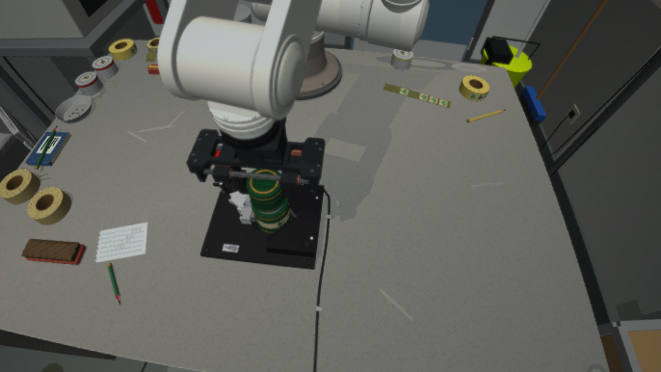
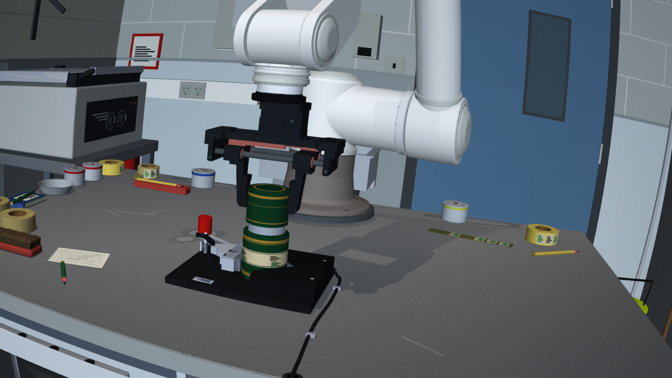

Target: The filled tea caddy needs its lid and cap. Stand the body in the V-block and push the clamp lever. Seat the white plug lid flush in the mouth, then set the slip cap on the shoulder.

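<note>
I hold the green slip cap (image 2: 267,207) with gold bands in my gripper (image 2: 268,200), directly over the tea caddy body (image 2: 264,254), with the cap's lower edge down around the pale neck of the body. The body stands upright on the black fixture plate (image 2: 253,279), against the grey clamp (image 2: 225,256). The clamp's lever with its red knob (image 2: 205,224) rises at the plate's left end. The white plug lid is hidden under the cap. From the side camera the cap (image 1: 265,190) and body (image 1: 273,219) show below my wrist.
A grey dish (image 2: 55,186) sits at the far left with small tins (image 2: 74,175) and tape rolls (image 2: 17,219) around it. A paper note (image 2: 79,257) and green pencil (image 2: 63,271) lie left of the plate. A black cable (image 2: 316,324) runs from the plate to the front edge.
</note>
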Controlling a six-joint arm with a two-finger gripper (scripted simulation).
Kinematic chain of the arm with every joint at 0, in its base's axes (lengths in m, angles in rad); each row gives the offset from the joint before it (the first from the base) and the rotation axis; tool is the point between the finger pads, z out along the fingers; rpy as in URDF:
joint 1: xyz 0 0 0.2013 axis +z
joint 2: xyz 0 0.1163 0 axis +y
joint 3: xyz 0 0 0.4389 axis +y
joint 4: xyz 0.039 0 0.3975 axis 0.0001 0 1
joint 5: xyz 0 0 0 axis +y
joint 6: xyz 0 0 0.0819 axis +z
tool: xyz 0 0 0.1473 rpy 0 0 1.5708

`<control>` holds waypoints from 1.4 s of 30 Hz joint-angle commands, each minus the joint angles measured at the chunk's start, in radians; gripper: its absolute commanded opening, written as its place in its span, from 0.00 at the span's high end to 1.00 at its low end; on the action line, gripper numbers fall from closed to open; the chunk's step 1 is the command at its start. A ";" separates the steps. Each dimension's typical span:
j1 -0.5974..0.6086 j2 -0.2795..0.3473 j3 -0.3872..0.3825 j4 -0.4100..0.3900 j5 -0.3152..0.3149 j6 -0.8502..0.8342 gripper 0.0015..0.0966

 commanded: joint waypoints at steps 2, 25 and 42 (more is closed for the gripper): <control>0.000 0.001 0.000 0.000 -0.003 0.000 0.94; 0.000 0.017 0.008 0.000 -0.027 0.000 0.94; 0.000 0.018 0.009 0.000 -0.028 0.000 0.94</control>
